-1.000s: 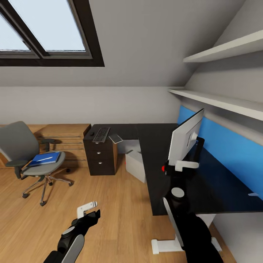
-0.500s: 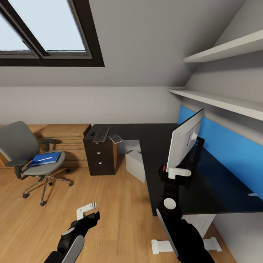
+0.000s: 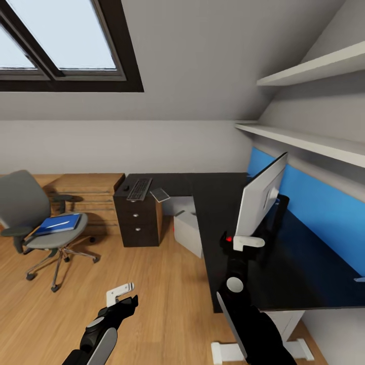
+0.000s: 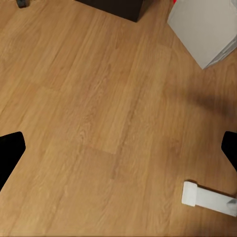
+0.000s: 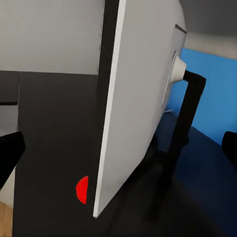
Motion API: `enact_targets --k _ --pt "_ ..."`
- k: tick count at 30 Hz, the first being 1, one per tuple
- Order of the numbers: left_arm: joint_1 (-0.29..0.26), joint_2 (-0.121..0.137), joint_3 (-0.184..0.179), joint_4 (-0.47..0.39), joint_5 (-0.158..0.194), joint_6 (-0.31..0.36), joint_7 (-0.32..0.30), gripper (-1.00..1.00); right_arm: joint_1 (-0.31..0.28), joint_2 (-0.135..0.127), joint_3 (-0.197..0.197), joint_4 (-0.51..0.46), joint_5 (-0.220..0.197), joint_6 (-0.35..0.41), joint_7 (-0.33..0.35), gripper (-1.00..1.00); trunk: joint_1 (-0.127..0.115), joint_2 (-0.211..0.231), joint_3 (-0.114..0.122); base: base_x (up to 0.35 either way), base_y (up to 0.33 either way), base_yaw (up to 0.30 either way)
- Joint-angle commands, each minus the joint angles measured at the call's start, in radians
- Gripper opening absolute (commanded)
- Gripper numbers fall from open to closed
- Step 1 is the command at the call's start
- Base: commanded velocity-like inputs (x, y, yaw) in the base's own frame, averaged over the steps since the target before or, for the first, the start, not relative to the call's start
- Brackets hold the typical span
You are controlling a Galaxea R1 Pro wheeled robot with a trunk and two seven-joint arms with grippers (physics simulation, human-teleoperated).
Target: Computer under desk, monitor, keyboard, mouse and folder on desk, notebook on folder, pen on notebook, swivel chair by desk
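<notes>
Several steps are being left undone: the monitor (image 3: 261, 200) is standing on the tabletop (image 3: 215, 213) beside the spread right tool (image 3: 242, 242), while the folder (image 3: 55, 223) is lying on the swivel chair (image 3: 35, 218).

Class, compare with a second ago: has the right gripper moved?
Yes. The right gripper has drawn back toward the robot, nearer the front edge of the desk, beside the lower corner of the monitor.

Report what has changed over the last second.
The right gripper drew back and leftward from the monitor, now at its lower corner, not gripping it. The camera shifted slightly. The left gripper, folder on the swivel chair and keyboard stayed.
</notes>
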Motion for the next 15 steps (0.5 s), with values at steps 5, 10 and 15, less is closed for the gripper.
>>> enact_targets --k 5,10,15 --pt "-0.001 0.001 -0.003 -0.001 0.008 0.001 0.009 1.0 -0.001 0.0 -0.005 0.006 0.01 0.009 -0.004 1.0 0.001 -0.001 -0.001 0.125 0.0 0.0" --pt "-0.001 0.001 -0.003 -0.001 0.008 0.001 0.009 1.0 -0.001 0.0 -0.035 0.007 0.009 0.009 -0.004 1.0 0.001 -0.001 -0.001 0.046 0.0 0.0" --pt "-0.001 0.001 -0.003 -0.001 0.009 0.001 0.009 1.0 -0.001 0.0 -0.048 0.007 0.01 0.009 -0.004 1.0 0.001 -0.001 -0.001 0.18 0.0 0.0"
